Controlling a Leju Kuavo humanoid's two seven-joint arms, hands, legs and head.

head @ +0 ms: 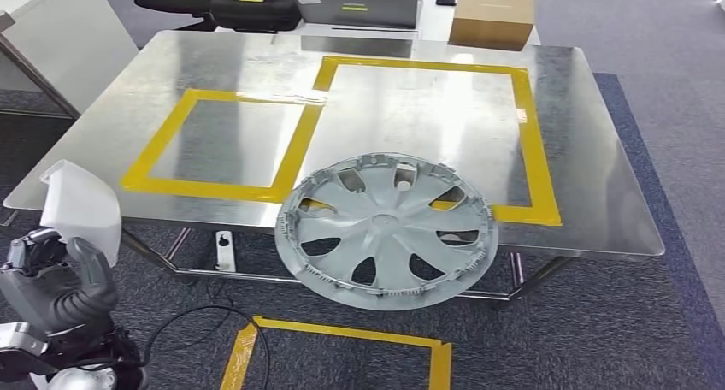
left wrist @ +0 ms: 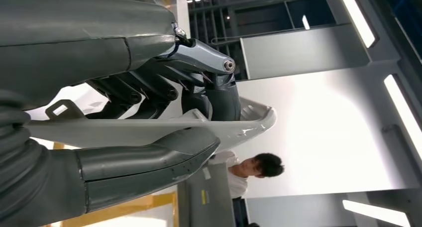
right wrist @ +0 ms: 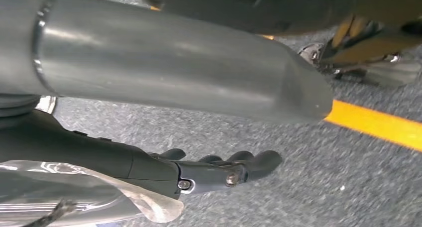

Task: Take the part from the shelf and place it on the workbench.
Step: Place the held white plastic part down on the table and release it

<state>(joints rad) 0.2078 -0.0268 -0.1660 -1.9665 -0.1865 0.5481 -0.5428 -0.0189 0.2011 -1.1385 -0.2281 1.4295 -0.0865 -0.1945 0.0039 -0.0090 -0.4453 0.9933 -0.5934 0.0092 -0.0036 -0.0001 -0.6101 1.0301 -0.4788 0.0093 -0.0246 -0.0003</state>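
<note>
Item 1. Left hand (left wrist: 149, 112): thick thumb (left wrist: 164, 152) on one face and darker fingers (left wrist: 209, 95) on the other, clamped across a flat white moulded part (left wrist: 249, 120). In the head view the left hand (head: 64, 287) sits at the near left, below table level, with the white part (head: 81, 206) standing up out of it. Judged as the carry grip: pinching the thin panel across its faces keeps it from slipping on the way to the bench.

Item 2. Right hand (right wrist: 219, 170): dark fingers extended and apart, nothing between them, hanging over grey carpet (right wrist: 308, 187) beside a yellow floor line (right wrist: 378, 125).

Item 3. Workbench (head: 590, 176): metal top with two yellow tape rectangles; the left rectangle (head: 154, 163) lies nearest the held part, a likely drop spot.

Item 4. Grey wheel cover (head: 386, 230): overhangs the near edge, straddling the right rectangle's near-left corner.

Item 5. Far side: cardboard box (head: 493, 18), laptop (head: 359, 3).

Item 6. Left wrist view adds the grip itself and a person (left wrist: 254, 167) beyond.
</note>
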